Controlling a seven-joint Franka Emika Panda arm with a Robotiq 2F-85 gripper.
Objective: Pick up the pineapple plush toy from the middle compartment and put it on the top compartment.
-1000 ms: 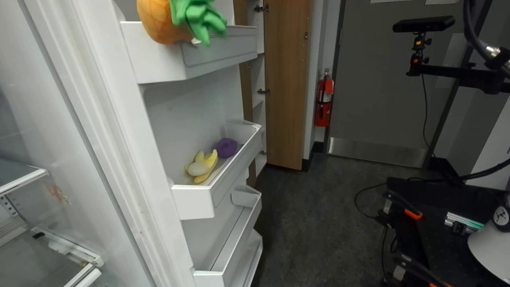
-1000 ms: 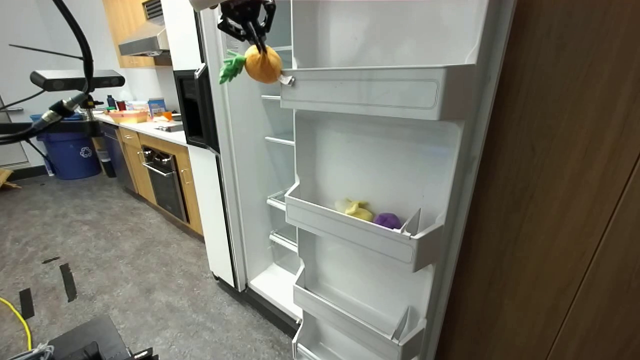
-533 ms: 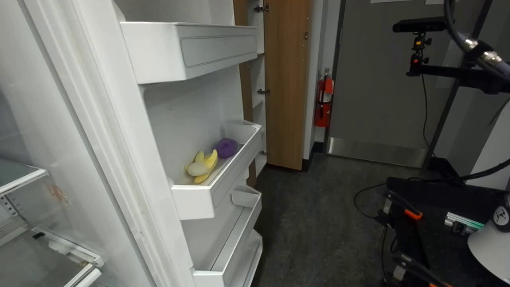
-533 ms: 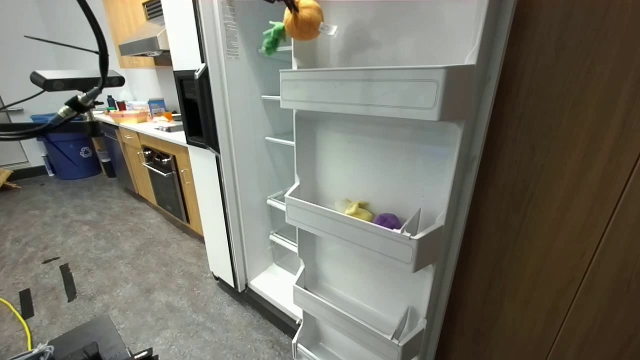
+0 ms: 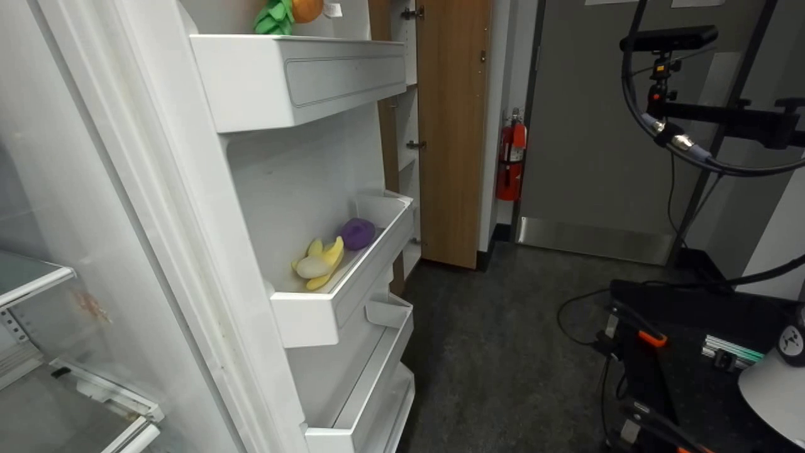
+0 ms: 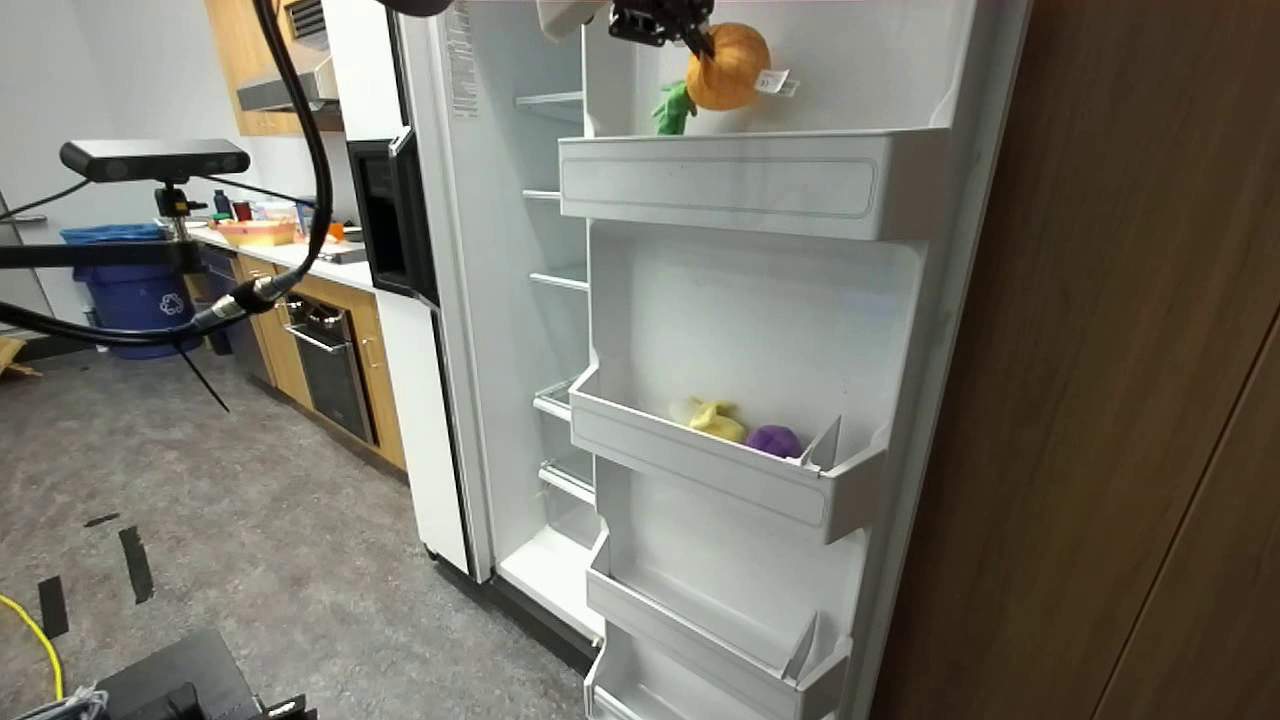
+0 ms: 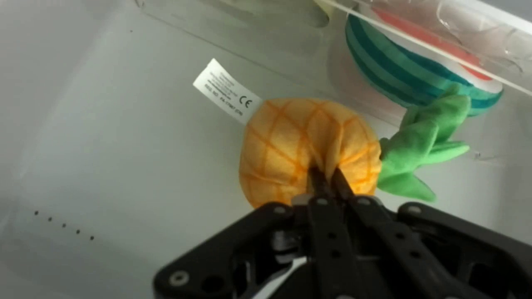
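We see the gripper [image 7: 329, 177] drawn nearly together on the pineapple plush toy [image 7: 286, 145], a fold of orange cloth pinched between its fingers — the very tips are sunk in that fold and hidden from us. The green tuft [image 7: 415, 149] points right in the wrist view; a white label [image 7: 227, 90] sticks out on the opposite side, most of its print too small for us to read. Past the tuft, a striped thing [image 7: 399, 72] in teal, white and red shows partly through a see-through wall [image 7: 266, 33]; its full shape we cannot make out.

In both exterior views the toy is up at the top compartment [image 6: 720, 187], the tuft reaching down to the line of the rim; whether it touches the bin floor is hidden. In an exterior view only the lower part of its orange body [image 5: 306, 10] shows — the rest is cut off at the top edge.

Below, in an exterior view, the middle compartment [image 6: 690, 463] hides the undersides of a yellow banana-shaped toy [image 6: 718, 422] and a purple item [image 6: 775, 440], just beside each other inside it.
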